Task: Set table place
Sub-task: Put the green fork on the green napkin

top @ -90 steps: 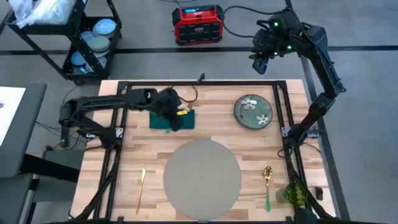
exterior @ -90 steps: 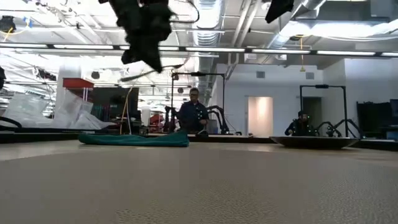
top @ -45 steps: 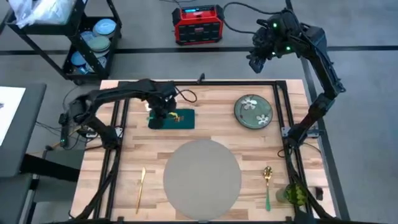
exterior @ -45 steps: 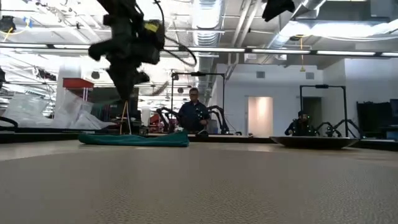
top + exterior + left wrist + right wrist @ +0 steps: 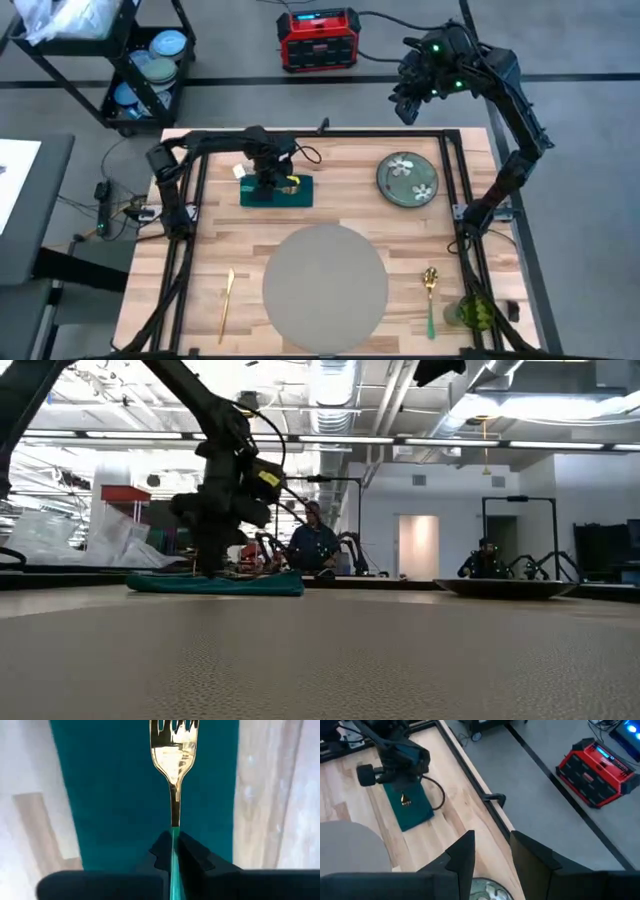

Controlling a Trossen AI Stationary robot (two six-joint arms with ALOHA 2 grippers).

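Note:
A gold fork (image 5: 174,755) with a green handle is in my shut left gripper (image 5: 268,187), low over the dark green napkin (image 5: 300,194) at the table's (image 5: 215,240) far left. The fork's tines point away from the fingers, over the napkin (image 5: 110,785). The round grey placemat (image 5: 325,286) lies at the near middle with nothing on it. My right gripper (image 5: 405,100) hangs high beyond the table's far edge, open (image 5: 492,852) and holding nothing. My left gripper pinches the fork's green handle (image 5: 173,834) between its two fingers, which lie along the fork. The fingers (image 5: 210,565) come down from above onto the napkin (image 5: 250,585). Whether the fork's head rests on the cloth, I cannot tell.
A grey-green flowered plate (image 5: 407,179) sits at the far right. A gold knife (image 5: 227,303) lies left of the placemat, a gold spoon with a green handle (image 5: 430,298) right of it. A black cart with dishes (image 5: 150,65) and a red box (image 5: 318,38) stand beyond the table.
My left gripper has come down from high above the table to just over the napkin, shifting slightly toward the table's left edge and turning. The fork has stayed in its hold.

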